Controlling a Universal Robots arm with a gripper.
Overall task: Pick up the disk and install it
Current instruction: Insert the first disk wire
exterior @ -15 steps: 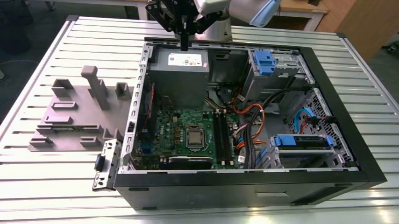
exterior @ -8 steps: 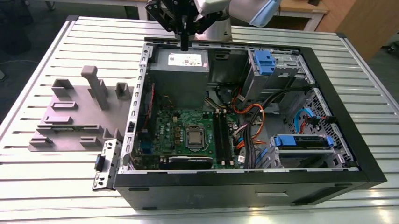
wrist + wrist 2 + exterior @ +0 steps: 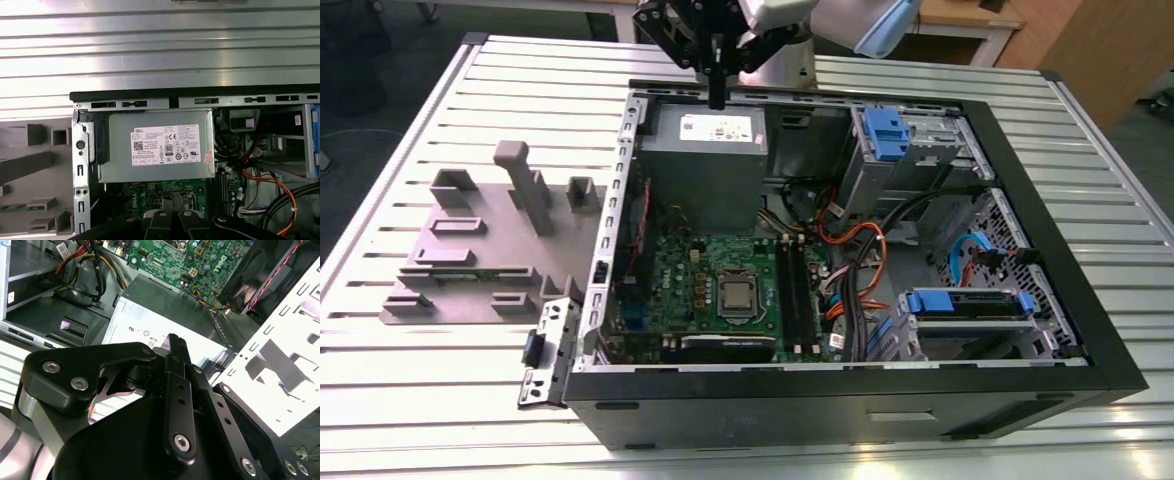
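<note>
The disk (image 3: pixel 967 303), with its bright blue carrier around a grey middle, lies flat in the drive cage at the near right corner of the open computer case (image 3: pixel 1067 250) in the exterior view. My gripper (image 3: pixel 716 98) hangs far from it, over the case's back edge above the grey power supply box (image 3: pixel 707 150). Its black fingers are pressed together with nothing between them. In both wrist views the shut gripper (image 3: pixel 172 347) (image 3: pixel 172 202) points at the power supply box (image 3: pixel 157 145) with the white sticker.
A ribbed blue latch piece (image 3: pixel 886 135) stands on the upper drive bay. Orange, black and blue cables (image 3: pixel 881 240) cross the case beside the green motherboard (image 3: pixel 720 290). A grey fixture plate with upright blocks (image 3: pixel 480 250) lies on the slatted metal table (image 3: pixel 427 400), at the exterior view's left.
</note>
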